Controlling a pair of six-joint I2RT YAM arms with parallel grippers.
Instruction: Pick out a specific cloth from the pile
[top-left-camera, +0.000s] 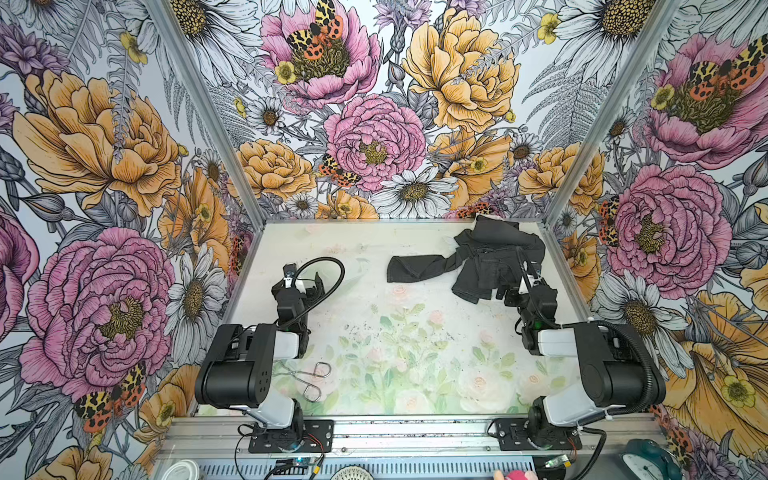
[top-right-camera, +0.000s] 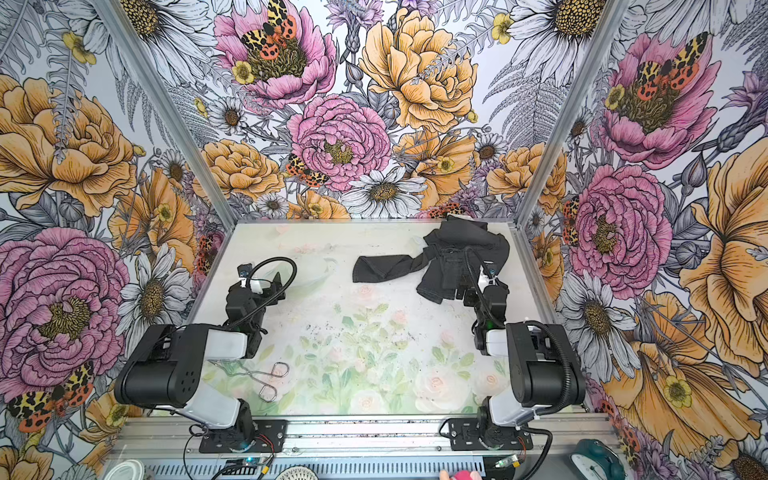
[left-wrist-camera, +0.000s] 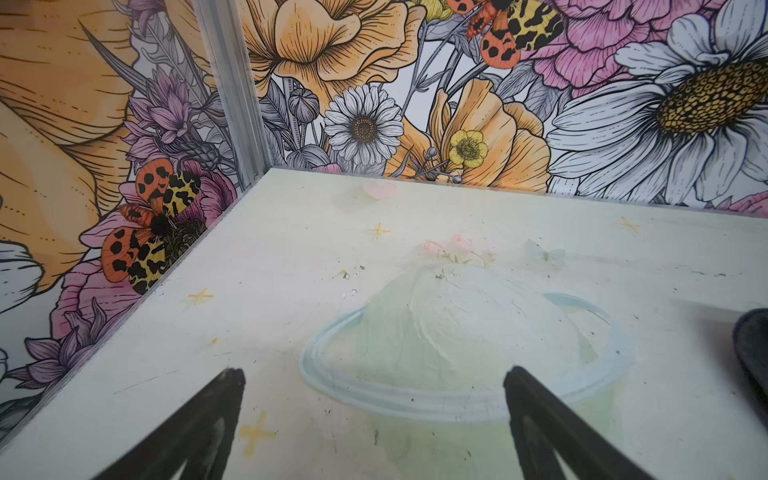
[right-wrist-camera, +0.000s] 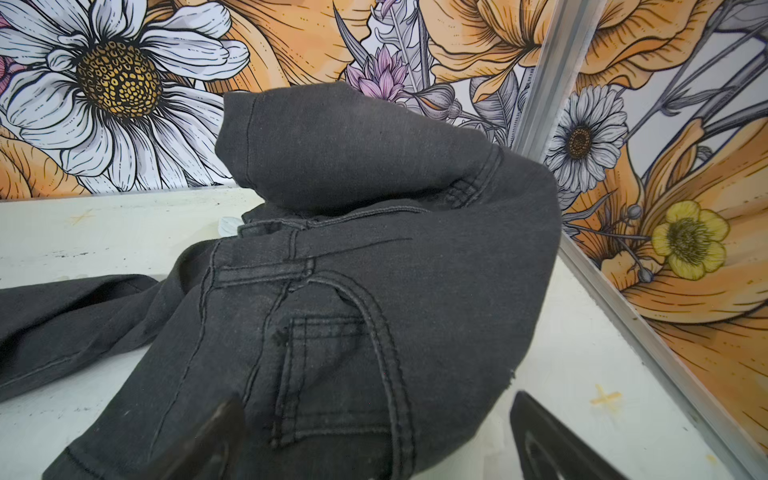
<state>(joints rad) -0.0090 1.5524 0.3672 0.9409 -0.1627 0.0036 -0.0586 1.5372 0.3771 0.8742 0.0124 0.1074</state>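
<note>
In both top views the pile sits far right on the bench; just 1 white scrap, likely the cloth, peeks out at its far edge. Left wrist: left tool gapes wide over bare bench; that bowl looks printed, so no real container. Right wrist: right tool spread wide, empty, at the pile's near side. Peel dark denim aside first, then pinch white only.

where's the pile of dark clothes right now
In both top views the pile lies at the far right corner of the table, just beyond the open right gripper, one jeans leg stretching left toward the middle.
</note>
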